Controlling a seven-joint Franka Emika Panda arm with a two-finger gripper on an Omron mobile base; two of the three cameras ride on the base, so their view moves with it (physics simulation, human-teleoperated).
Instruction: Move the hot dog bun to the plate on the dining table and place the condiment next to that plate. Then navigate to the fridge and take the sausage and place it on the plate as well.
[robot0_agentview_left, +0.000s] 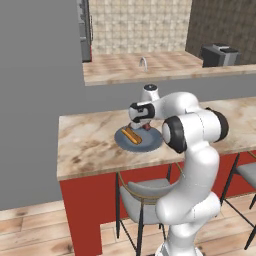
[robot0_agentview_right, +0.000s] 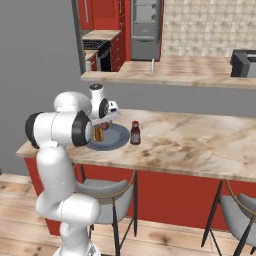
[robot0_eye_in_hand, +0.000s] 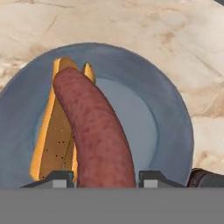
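The white arm rises from the base, bends at a dark-jointed elbow and reaches forward over the table (robot0_agentview_left: 90, 145), its wrist turned down so the gripper (robot0_eye_in_hand: 105, 177) hangs above the plate (robot0_eye_in_hand: 170, 127). The gripper is pinching the sausage (robot0_eye_in_hand: 94, 131): in the hand view both dark fingertips (robot0_eye_in_hand: 59, 178) press its near end from either side, and the sausage runs away from the gripper over the plate.

The sausage is a smooth, curved cylinder, reddish-brown with darker mottling and a rounded far end. Directly beneath it and a little to one side lies the bun (robot0_eye_in_hand: 54, 140), long and tan-yellow with a speckled crust and a lengthwise split, resting on the plate. Whether sausage and bun touch, I cannot tell.

The plate is flat, round and blue-grey, with a paler centre and a matte look. It sits on the table's beige-brown marbled top, over a plain red base.

Just beside the plate, to the gripper's right in the right base view, the condiment (robot0_agentview_right: 135, 133) stands upright: a small dark-red bottle with a red cap.
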